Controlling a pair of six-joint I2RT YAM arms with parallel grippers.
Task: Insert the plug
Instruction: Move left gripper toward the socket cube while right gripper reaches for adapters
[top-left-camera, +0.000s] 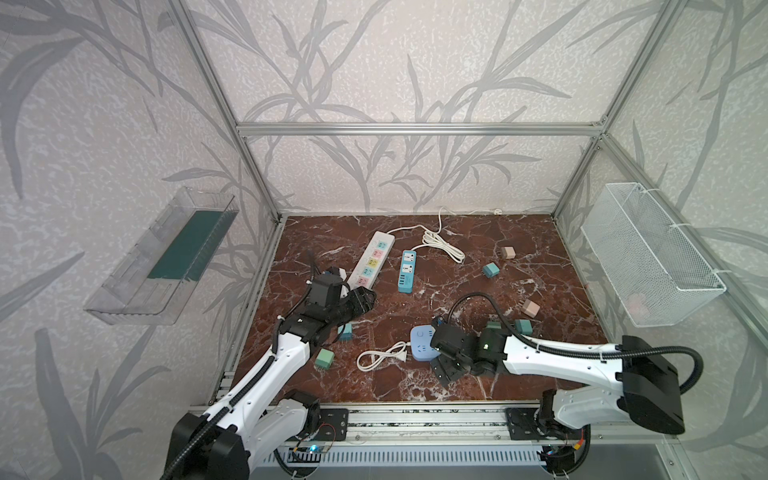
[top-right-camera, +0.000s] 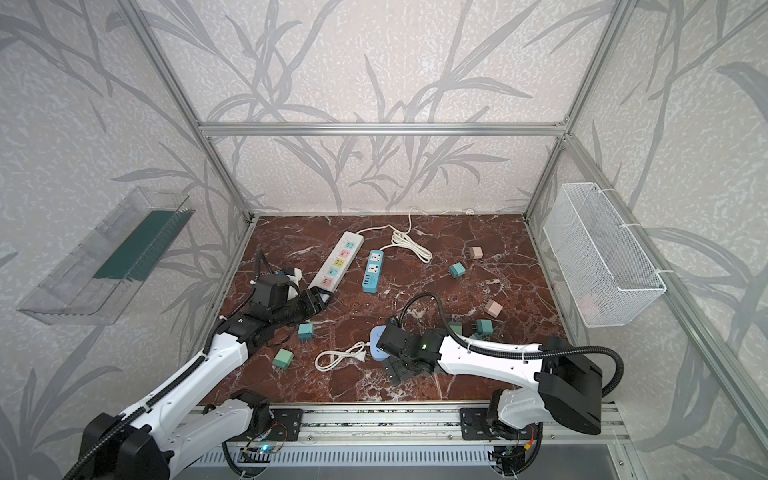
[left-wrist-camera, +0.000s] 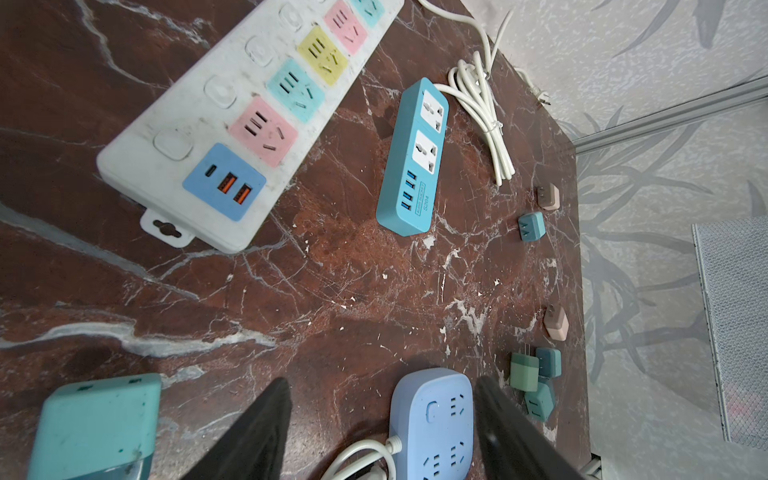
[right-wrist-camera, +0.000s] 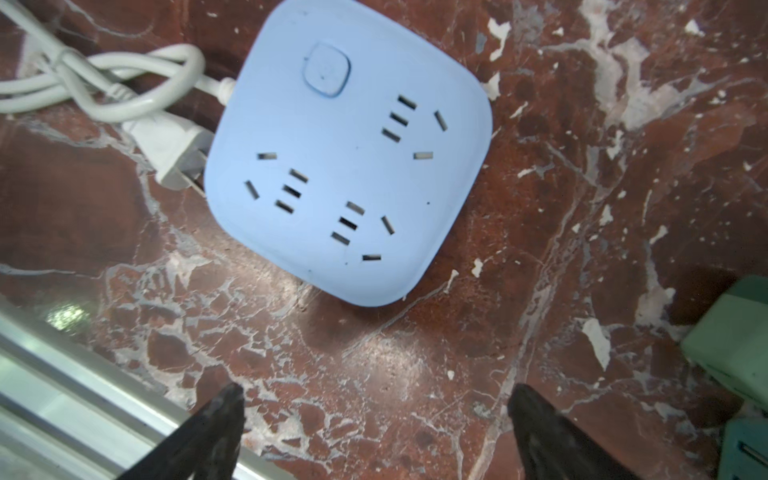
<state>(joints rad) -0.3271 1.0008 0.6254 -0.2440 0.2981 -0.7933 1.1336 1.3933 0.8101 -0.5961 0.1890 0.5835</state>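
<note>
Blue socket (right-wrist-camera: 349, 166) lies loose just ahead of my right gripper (right-wrist-camera: 376, 387), jaws wide, empty; left gripper (left-wrist-camera: 382, 381) half-spread, empty. Pressing 1 teal plug (left-wrist-camera: 95, 424) in could skid it.

Bright diffuse light, soft shadows; glare on tabletop (right-wrist-camera: 399, 353); wide-angle distortion at edges.
</note>
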